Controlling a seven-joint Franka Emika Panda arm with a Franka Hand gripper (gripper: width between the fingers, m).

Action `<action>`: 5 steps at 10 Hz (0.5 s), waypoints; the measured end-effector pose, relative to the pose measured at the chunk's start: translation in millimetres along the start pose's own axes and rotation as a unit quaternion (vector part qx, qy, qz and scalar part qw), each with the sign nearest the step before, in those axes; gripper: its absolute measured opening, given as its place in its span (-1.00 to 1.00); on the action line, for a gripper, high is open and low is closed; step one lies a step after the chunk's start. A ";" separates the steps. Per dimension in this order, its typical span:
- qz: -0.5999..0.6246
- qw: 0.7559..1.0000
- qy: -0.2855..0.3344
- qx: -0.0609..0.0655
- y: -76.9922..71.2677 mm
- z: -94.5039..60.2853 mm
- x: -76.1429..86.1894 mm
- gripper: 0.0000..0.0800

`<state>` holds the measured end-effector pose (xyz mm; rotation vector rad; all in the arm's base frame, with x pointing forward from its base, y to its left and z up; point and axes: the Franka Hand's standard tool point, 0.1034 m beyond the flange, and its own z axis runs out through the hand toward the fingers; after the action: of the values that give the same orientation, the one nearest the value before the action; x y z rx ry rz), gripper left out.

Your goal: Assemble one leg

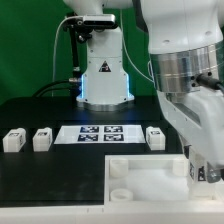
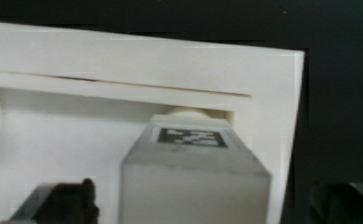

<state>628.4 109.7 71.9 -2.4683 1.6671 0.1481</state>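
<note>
Fig. The gripper (image 2: 208, 198) had its dark jaws open on either side of the leg (image 2: 192, 172), a smooth white block with a square black-and-white tag. The leg's tagged end met a round corner socket (image 2: 190, 98) of the flat white panel (image 2: 89, 60), which lay on the matte black table (image 1: 40, 185).

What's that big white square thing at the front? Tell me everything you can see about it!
The white panel is a big flat square, smooth like plastic, with a raised rim and round corner sockets. It lies flat on the black table, nearest the camera in the exterior view. In the wrist view a tagged leg meets its edge; how firmly is unclear.
</note>
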 end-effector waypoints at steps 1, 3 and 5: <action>-0.052 0.999 -0.003 -0.003 0.7 0.0 -1.5 0.59; -0.129 0.992 -0.002 -0.004 1.3 0.5 -0.5 0.61; -0.309 0.951 0.021 -0.009 -1.0 1.1 -9.9 0.62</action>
<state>625.6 119.3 72.6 -2.8805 0.8307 0.0304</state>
